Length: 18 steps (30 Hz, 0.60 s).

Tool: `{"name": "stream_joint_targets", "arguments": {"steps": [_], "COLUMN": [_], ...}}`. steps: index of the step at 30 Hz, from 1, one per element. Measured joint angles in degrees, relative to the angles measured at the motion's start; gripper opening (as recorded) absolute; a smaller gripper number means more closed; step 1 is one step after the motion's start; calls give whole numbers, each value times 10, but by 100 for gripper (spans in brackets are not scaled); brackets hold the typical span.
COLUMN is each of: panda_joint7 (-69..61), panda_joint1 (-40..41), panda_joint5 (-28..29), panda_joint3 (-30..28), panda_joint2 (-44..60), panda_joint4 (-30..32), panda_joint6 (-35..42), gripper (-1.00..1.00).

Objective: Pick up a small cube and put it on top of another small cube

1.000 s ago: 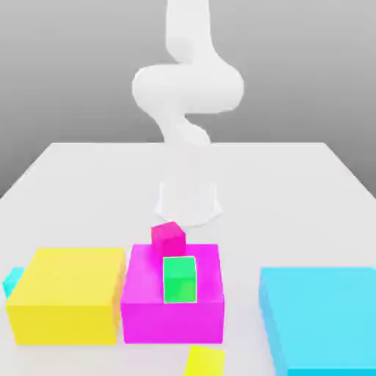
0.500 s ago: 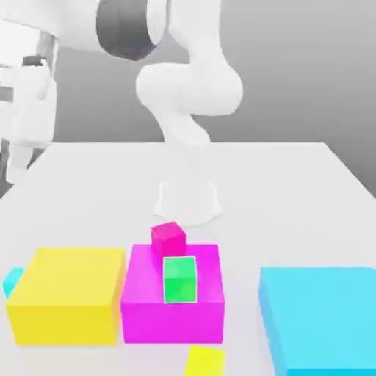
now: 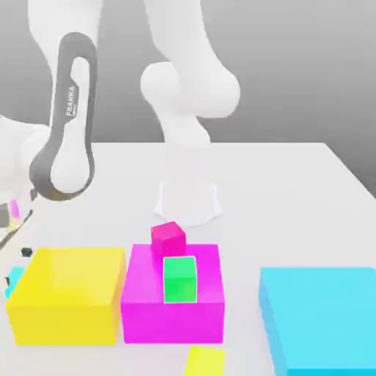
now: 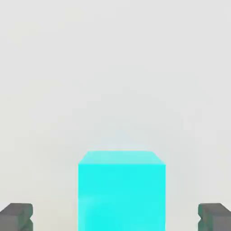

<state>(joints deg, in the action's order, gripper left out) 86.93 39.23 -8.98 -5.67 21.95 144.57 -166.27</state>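
Over the table [image 3: 294, 183], the arm [image 3: 70, 117] has swung down beside the yellow block [image 3: 66, 294].

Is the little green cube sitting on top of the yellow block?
No, the small green cube rests on the large magenta block, beside the yellow block in the exterior view.

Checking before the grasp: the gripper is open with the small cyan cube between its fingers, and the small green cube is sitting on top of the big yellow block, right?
Not quite. In the exterior view the small green cube sits on the large magenta block, not the yellow block. The rest holds: the hand view shows the open gripper straddling the small cyan cube.
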Motion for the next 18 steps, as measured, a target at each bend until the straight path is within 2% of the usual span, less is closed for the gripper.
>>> {"name": "stream_joint_targets", "arguments": {"steps": [7, 12, 18], "panda_joint7": [1, 27, -50], "panda_joint1": [3, -14, 34], "panda_joint5": [0, 36, 5], "panda_joint3": [3, -23, -29], "panda_joint2": [4, -85, -128], "panda_joint4": [-1, 18, 48], "panda_joint6": [-5, 66, 104], "gripper": [-100, -100, -100]}}
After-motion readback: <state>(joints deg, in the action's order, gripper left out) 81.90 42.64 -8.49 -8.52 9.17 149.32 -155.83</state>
